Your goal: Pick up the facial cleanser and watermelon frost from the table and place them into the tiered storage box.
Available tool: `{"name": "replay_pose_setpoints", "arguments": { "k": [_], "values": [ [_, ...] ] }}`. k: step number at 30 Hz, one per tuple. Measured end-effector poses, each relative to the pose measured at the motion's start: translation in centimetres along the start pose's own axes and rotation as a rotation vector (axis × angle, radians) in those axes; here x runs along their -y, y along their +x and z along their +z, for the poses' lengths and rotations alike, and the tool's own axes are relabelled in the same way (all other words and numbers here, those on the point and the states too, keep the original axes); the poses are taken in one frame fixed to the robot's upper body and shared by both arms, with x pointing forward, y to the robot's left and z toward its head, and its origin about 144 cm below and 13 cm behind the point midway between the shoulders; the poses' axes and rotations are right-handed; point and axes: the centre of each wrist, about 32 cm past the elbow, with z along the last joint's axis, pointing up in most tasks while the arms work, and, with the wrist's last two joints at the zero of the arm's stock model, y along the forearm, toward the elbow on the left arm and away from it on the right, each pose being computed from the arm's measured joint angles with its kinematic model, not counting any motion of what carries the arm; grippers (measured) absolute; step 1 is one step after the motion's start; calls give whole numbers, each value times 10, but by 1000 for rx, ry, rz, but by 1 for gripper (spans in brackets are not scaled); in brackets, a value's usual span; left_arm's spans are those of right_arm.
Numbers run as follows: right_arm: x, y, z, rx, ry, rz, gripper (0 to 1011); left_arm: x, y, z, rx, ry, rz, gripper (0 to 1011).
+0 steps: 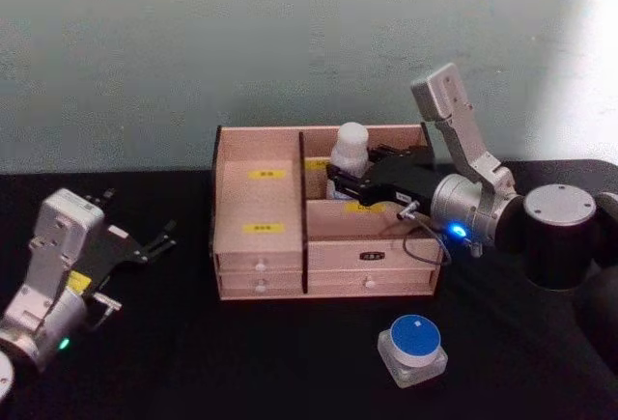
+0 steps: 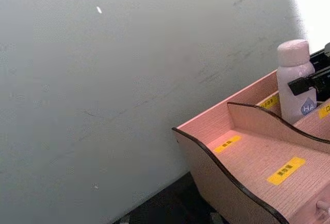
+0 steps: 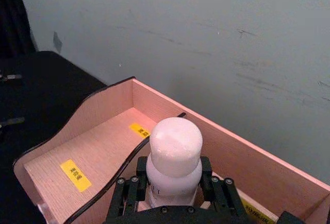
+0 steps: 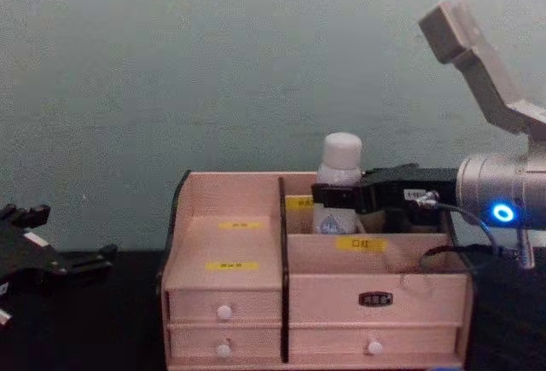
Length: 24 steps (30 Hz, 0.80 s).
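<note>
Fingers of right gripper (image 1: 340,184) clamp tall white cylindrical facial cleanser (image 1: 351,142) in middle compartment of light wooden tiered storage box (image 1: 259,206); left gripper (image 1: 154,243) parked beside it, fingers spread.

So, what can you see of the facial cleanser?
The facial cleanser is a tall white cylindrical bottle, plastic-looking, with a rounded white cap and a blue mark on its front. It stands upright in the middle right compartment of the tiered storage box, with the right gripper clamped around its body. Its base is hidden.

Black table (image 1: 241,362), grey-green wall (image 1: 193,43)
</note>
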Motion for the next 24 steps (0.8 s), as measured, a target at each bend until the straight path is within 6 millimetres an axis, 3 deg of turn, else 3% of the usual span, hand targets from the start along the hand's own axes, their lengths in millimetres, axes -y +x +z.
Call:
{"name": "replay_pose_setpoints", "arguments": {
  "k": [12, 17, 24],
  "values": [
    [0, 0, 0, -2, 1, 0, 626, 0, 0, 0, 0, 0, 0, 1001],
    [0, 0, 0, -3, 2, 0, 823, 0, 0, 0, 0, 0, 0, 1001],
    [0, 1, 0, -3, 3, 0, 985, 0, 0, 0, 0, 0, 0, 1001]
  ]
}}
